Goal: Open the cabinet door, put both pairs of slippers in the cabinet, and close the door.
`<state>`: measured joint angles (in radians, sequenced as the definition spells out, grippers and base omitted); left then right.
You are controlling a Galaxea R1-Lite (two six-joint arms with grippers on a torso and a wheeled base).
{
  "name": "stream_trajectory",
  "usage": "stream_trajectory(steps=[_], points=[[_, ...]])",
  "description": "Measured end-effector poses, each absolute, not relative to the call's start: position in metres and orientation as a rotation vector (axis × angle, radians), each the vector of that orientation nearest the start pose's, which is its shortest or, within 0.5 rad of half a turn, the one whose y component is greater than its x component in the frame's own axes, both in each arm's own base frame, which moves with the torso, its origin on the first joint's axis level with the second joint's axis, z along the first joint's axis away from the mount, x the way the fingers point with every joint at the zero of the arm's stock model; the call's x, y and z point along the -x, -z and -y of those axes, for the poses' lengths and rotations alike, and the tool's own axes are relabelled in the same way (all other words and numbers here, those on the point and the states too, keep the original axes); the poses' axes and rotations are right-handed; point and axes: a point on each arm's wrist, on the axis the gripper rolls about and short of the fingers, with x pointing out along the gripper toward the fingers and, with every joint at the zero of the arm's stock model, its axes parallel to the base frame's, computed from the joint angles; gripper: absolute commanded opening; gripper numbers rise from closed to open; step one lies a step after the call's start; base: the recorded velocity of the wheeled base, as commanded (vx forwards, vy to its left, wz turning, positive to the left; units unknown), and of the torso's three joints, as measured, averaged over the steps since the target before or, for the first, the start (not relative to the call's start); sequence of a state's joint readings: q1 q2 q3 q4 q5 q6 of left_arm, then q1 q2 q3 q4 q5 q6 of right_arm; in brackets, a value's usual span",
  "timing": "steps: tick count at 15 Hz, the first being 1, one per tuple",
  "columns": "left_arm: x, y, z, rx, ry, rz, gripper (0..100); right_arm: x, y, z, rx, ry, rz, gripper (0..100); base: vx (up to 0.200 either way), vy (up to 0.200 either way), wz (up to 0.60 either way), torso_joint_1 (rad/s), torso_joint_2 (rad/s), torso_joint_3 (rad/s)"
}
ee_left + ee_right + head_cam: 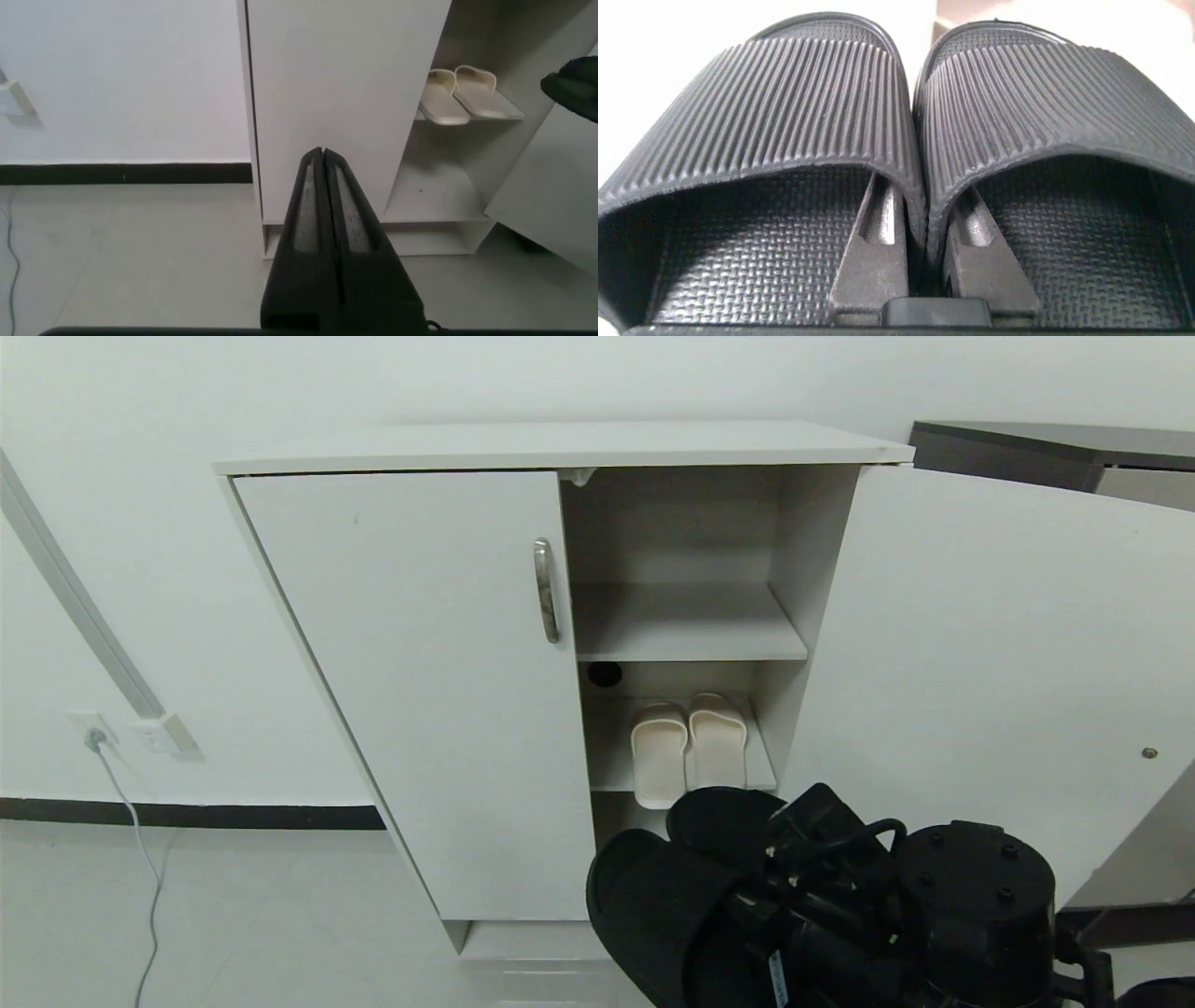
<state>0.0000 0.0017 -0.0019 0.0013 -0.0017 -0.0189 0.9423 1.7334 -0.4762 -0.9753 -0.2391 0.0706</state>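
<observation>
Black, ribbed rubber showed on the dark pair [672, 887], which hung in the right end effector [924, 219], near and low before the cabinet [560, 443]. One finger sat inside each slipper. The two were narrowed onto the touching inner walls, so both slippers could be carried as one bundle. The right door [980, 663] stood swung wide to the right, which gave the arm room; the left door [420, 691] was closed. The white pair [689, 747] lay side by side on the middle shelf [611, 761], probably filling most of its free width, though that shelf's front edge showed on both sides of them. The bottom shelf [434, 191] looked bare and seemed the likelier spot. The left end effector [322, 159] hung to the left, fingers pressed together on nothing, facing the cabinet's foot.
</observation>
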Motion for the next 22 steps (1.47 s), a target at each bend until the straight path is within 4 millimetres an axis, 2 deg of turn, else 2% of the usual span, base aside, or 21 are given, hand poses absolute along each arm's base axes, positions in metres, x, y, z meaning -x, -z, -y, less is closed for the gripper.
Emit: stream_trajectory(steps=[4,6,9,12,14,16,18,22], points=[[0.023,-0.076,0.0,0.017,0.002,-0.002,0,-0.166,-0.119,-0.218,0.102,-0.691,-0.26,0,0.0,0.0,0.0,0.0,0.0,0.0],[0.023,-0.076,0.0,0.017,0.001,-0.002,0,-0.173,-0.124,-0.227,0.086,-0.66,-0.216,0,0.0,0.0,0.0,0.0,0.0,0.0],[0.023,-0.076,0.0,0.015,0.001,-0.002,0,-0.193,-0.139,-0.253,0.083,-0.472,-0.176,0,0.0,0.0,0.0,0.0,0.0,0.0],[0.023,-0.076,0.0,0.015,0.002,-0.002,0,-0.198,-0.149,-0.285,0.092,-0.399,-0.237,0,0.0,0.0,0.0,0.0,0.0,0.0],[0.023,-0.076,0.0,0.014,0.002,-0.002,0,-0.204,-0.168,-0.301,0.048,-0.334,-0.299,0,0.0,0.0,0.0,0.0,0.0,0.0],[0.023,-0.076,0.0,0.013,0.003,-0.002,0,-0.211,-0.191,-0.307,0.029,-0.234,-0.34,0,0.0,0.0,0.0,0.0,0.0,0.0],[0.023,-0.076,0.0,0.013,0.003,-0.002,0,-0.226,-0.211,-0.305,0.027,-0.13,-0.305,0,0.0,0.0,0.0,0.0,0.0,0.0],[0.023,-0.076,0.0,0.013,0.003,-0.002,0,-0.251,-0.232,-0.298,0.027,-0.085,-0.211,0,0.0,0.0,0.0,0.0,0.0,0.0]])
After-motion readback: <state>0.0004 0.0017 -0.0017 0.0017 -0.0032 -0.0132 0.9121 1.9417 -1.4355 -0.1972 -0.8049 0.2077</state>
